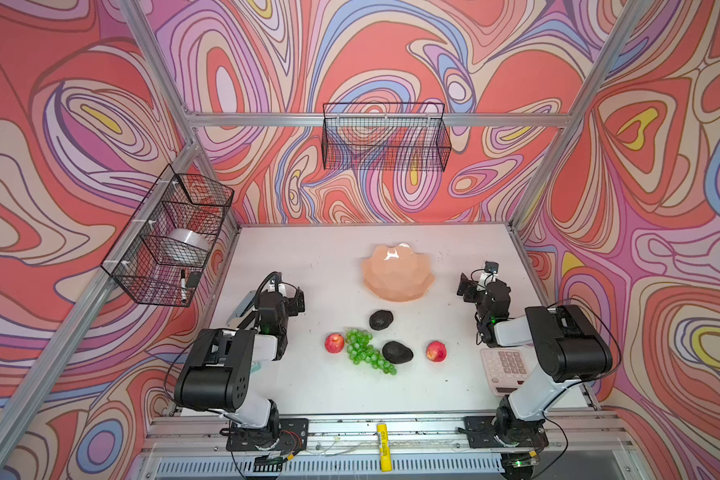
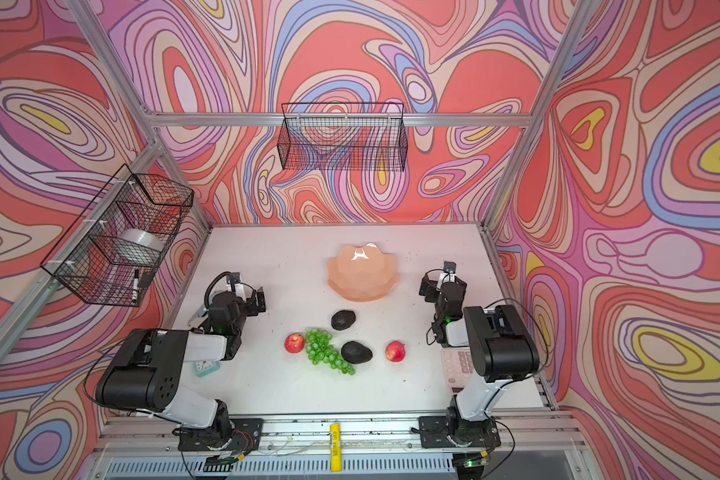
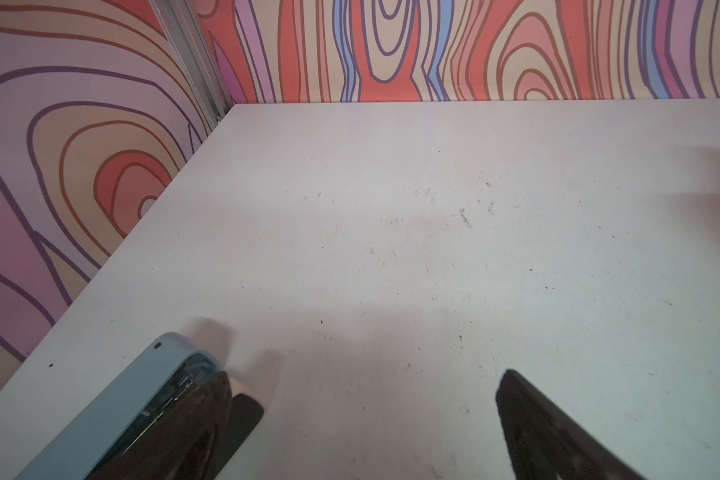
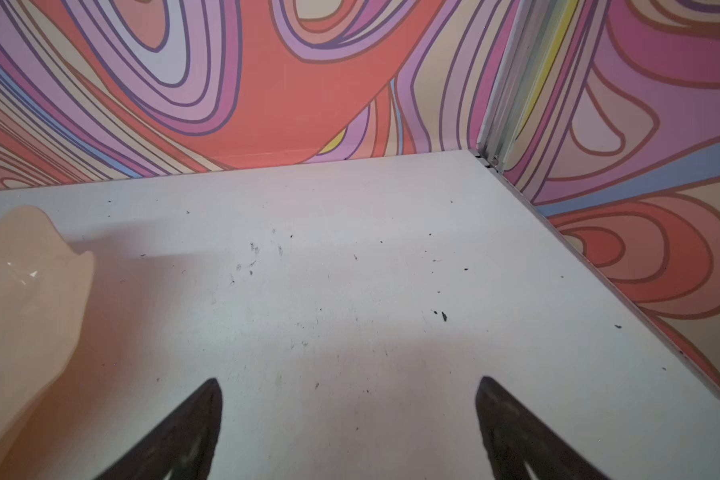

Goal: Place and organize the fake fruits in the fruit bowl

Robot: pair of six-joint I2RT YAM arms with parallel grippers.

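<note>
Fruits (image 1: 364,351) lie on the counter (image 1: 308,257) near the empty bowl (image 1: 398,286); left end effector (image 3: 364,376) and right end effector (image 4: 350,380) gape wide, ready

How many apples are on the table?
2. In both top views the left apple sits beside the grapes. The right apple sits alone, right of the nearer avocado. None shows in the bowl, and none seems hidden.
</note>
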